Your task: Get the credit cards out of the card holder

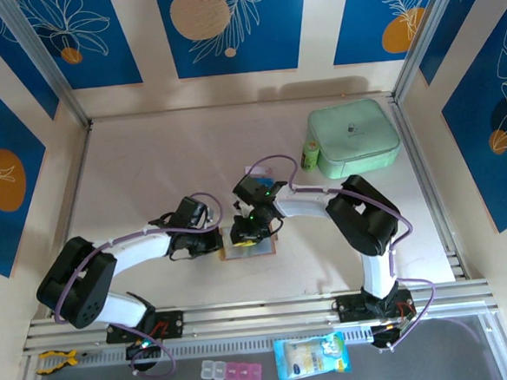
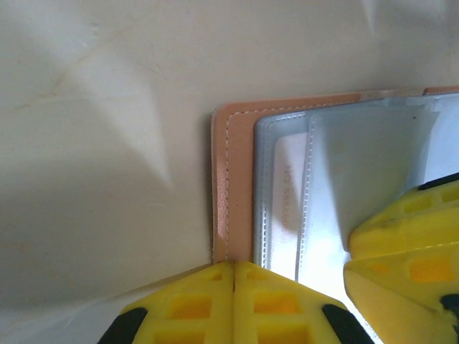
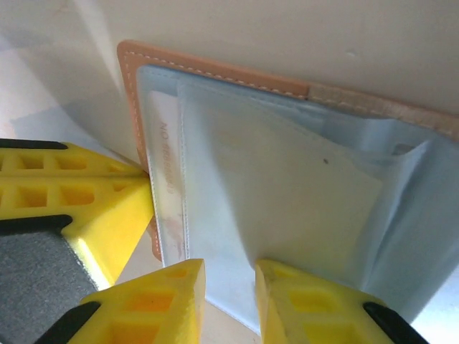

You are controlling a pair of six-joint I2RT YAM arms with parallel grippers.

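Top view: open card holder [image 1: 249, 248] on the table [image 1: 147, 163], mid-front, with the left gripper [image 1: 215, 241] and right gripper [image 1: 250, 234] both on it.

Left wrist: left jaws closed together, pressing the holder's tan edge.

Right wrist: right jaws narrowly apart, straddling the clear pocket [image 3: 287, 186]. A pale card [image 3: 165, 179] sits inside. Cards already lie out behind the holder, so part of the removal is done.
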